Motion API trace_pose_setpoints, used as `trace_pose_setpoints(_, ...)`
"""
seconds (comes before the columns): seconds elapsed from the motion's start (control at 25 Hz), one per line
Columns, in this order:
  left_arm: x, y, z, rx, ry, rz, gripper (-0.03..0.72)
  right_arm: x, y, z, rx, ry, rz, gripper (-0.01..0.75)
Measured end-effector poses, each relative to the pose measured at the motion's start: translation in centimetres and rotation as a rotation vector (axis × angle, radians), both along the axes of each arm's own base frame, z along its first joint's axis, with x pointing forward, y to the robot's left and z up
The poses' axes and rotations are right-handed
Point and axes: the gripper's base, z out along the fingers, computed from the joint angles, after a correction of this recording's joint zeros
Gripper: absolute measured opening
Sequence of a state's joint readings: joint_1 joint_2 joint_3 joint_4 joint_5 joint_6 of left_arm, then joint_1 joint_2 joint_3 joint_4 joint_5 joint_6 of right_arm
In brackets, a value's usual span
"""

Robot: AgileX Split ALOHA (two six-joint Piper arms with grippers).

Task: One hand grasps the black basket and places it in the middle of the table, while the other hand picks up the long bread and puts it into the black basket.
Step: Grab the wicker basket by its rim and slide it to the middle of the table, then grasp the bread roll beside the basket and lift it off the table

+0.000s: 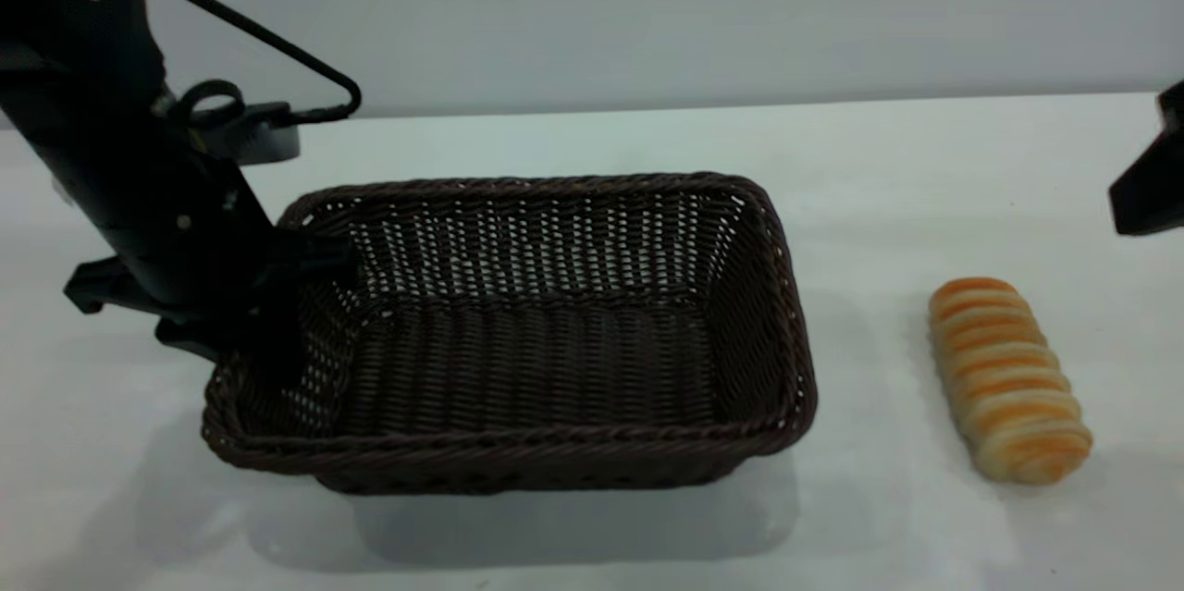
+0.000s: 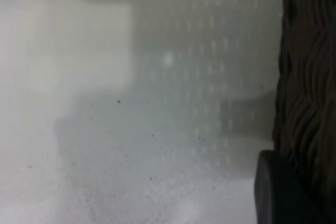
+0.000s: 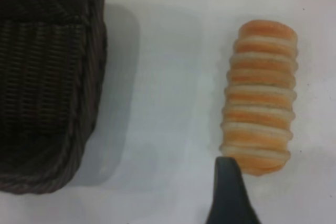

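Note:
The black basket (image 1: 555, 454) stands on the white table (image 1: 925, 526), left of centre. My left gripper (image 1: 287, 295) straddles the basket's left wall and is shut on it. In the left wrist view one finger (image 2: 268, 192) presses against the woven wall (image 2: 307, 77). The long bread (image 1: 1008, 380), striped orange and cream, lies on the table to the right of the basket, apart from it. At the right edge of the exterior view my right gripper (image 1: 1152, 184) hovers open above and to the right of the bread. In the right wrist view one finger (image 3: 227, 192) shows next to one end of the bread (image 3: 261, 95), with the basket (image 3: 47, 77) beside it.
Bare tabletop lies between basket and bread, in front of both, and behind them up to the far edge (image 1: 740, 105) by a pale wall. The left arm's cable (image 1: 277, 45) loops above the basket's back left corner.

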State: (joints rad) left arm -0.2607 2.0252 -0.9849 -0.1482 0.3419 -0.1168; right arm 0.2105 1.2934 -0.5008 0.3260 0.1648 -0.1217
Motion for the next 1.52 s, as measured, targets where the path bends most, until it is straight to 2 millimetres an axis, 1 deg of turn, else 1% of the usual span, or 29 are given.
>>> trace_pose_setpoints(0.04, -0.1, 0.0, -0.1, 0.001, 0.013, -0.009, 0.271, 0.2, 0.0, -0.2, -0.005, -0.001, -0.001, 0.493)
trace_pose_setpoints(0.12, -0.5, -0.1, -0.3, -0.003, 0.061, -0.005, 0.406, 0.5, 0.0, -0.6, -0.017, -0.005, 0.002, 0.493)
trace_pose_setpoints(0.16, -0.6, -0.2, -0.2, -0.012, 0.075, 0.006, 0.496, 0.7, 0.0, -0.9, -0.023, -0.003, 0.003, 0.493)
trace_pose_setpoints(0.2, -0.5, -0.3, -0.1, -0.018, 0.079, 0.012, 0.556, 0.8, 0.0, -1.1, -0.027, -0.003, 0.002, 0.493)
trace_pose_setpoints(0.28, -0.3, -0.4, 0.5, -0.032, 0.068, 0.02, 0.641, 1.1, 0.0, -1.5, -0.035, -0.002, -0.001, 0.493)
trace_pose_setpoints(0.32, -0.3, -0.4, 0.9, -0.035, 0.059, 0.014, 0.659, 1.2, 0.0, -1.8, -0.039, 0.001, -0.001, 0.493)
trace_pose_setpoints(0.44, -0.1, -0.4, 3.2, -0.047, -0.01, -0.01, 0.661, 1.9, 0.1, -2.4, -0.057, 0.012, 0.01, 0.493)
trace_pose_setpoints(0.6, -0.3, -0.3, 7.7, -0.07, -0.142, -0.027, 0.603, 3.4, 0.4, -2.8, -0.064, 0.022, 0.012, 0.498)
trace_pose_setpoints(0.72, -0.7, -0.2, 10.9, -0.093, -0.236, -0.027, 0.56, 4.8, 0.7, -3.4, -0.076, 0.032, 0.023, 0.524)
trace_pose_setpoints(0.88, -1.8, 0.1, 14.7, -0.122, -0.344, -0.03, 0.54, 6.4, 1.0, -5.2, -0.105, 0.087, 0.051, 0.564)
trace_pose_setpoints(1.0, -2.9, 0.3, 17.6, -0.149, -0.427, -0.028, 0.538, 7.4, 1.4, -7.2, -0.112, 0.188, 0.075, 0.575)
trace_pose_setpoints(1.08, -3.6, 0.5, 19.2, -0.164, -0.475, -0.027, 0.538, 8.1, 1.7, -8.5, -0.122, 0.262, 0.102, 0.578)
trace_pose_setpoints(1.24, -4.9, 0.8, 21.5, -0.185, -0.542, -0.03, 0.538, 9.4, 2.2, -9.9, -0.124, 0.326, 0.121, 0.577)
trace_pose_setpoints(1.4, -6.1, 1.0, 22.7, -0.212, -0.546, -0.025, 0.538, 10.5, 2.4, -10.9, -0.126, 0.345, 0.125, 0.577)
trace_pose_setpoints(1.52, -6.9, 1.0, 23.4, -0.241, -0.547, -0.016, 0.536, 11.0, 1.9, -12.4, -0.131, 0.394, 0.118, 0.577)
